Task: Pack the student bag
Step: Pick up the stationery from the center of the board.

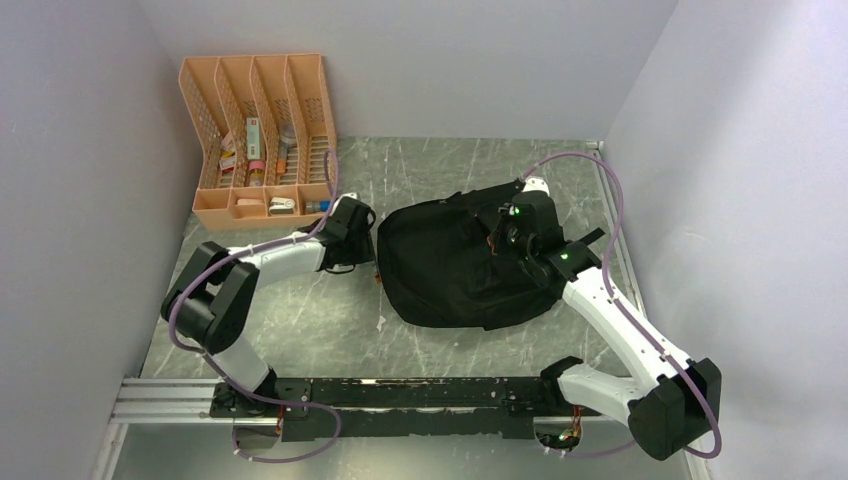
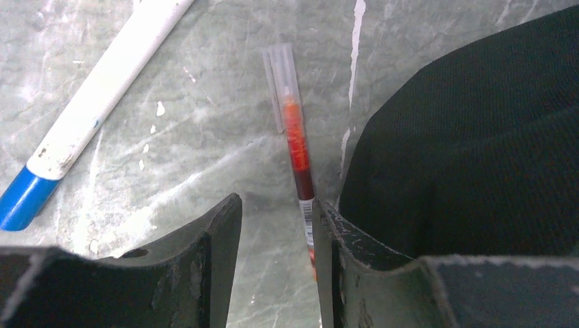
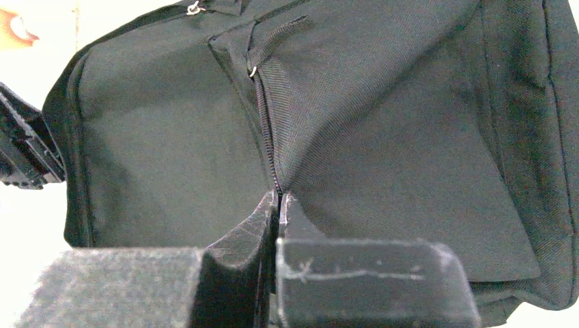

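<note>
The black student bag point(image 1: 455, 265) lies in the middle of the table, unzipped as far as I can see. My right gripper point(image 3: 278, 199) is shut on the bag's zipper seam and pinches a raised fold of the black fabric point(image 3: 382, 137). My left gripper point(image 2: 276, 212) is open just left of the bag's edge point(image 2: 478, 150). A red pen with a clear cap point(image 2: 295, 130) lies on the table, its lower end between the jaws against the right finger point(image 2: 341, 246). In the top view the left gripper point(image 1: 352, 250) sits by the bag's left side.
A white marker with a blue end point(image 2: 89, 102) lies on the table left of the pen. An orange mesh desk organiser point(image 1: 262, 130) with small items stands at the back left. Grey walls close in both sides.
</note>
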Controlling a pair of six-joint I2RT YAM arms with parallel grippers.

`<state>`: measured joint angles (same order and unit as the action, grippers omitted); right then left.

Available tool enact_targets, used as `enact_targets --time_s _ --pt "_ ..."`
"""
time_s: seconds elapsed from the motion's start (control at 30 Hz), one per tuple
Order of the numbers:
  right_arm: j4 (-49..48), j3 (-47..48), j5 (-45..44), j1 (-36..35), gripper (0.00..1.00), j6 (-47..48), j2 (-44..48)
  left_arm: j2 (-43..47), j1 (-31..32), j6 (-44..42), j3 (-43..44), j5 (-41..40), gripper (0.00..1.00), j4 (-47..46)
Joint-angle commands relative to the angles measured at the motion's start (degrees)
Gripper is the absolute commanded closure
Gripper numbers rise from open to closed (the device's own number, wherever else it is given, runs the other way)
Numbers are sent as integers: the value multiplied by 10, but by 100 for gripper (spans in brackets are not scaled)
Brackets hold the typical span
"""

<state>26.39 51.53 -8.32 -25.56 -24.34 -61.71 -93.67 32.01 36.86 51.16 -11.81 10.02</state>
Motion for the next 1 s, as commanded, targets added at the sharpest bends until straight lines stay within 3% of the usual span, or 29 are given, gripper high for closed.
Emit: enact_targets --time_s 0.0,0.4,0.97 --pt "-4 -9 -4 -1 100 3 3 -26 -3 -5 36 -5 54 -17" --pt "-5 -8 -6 -2 100 5 0 -86 -2 -35 94 -36 57 40" --pt "-1 0 -6 -2 100 7 1 -115 15 -40 109 -33 58 48"
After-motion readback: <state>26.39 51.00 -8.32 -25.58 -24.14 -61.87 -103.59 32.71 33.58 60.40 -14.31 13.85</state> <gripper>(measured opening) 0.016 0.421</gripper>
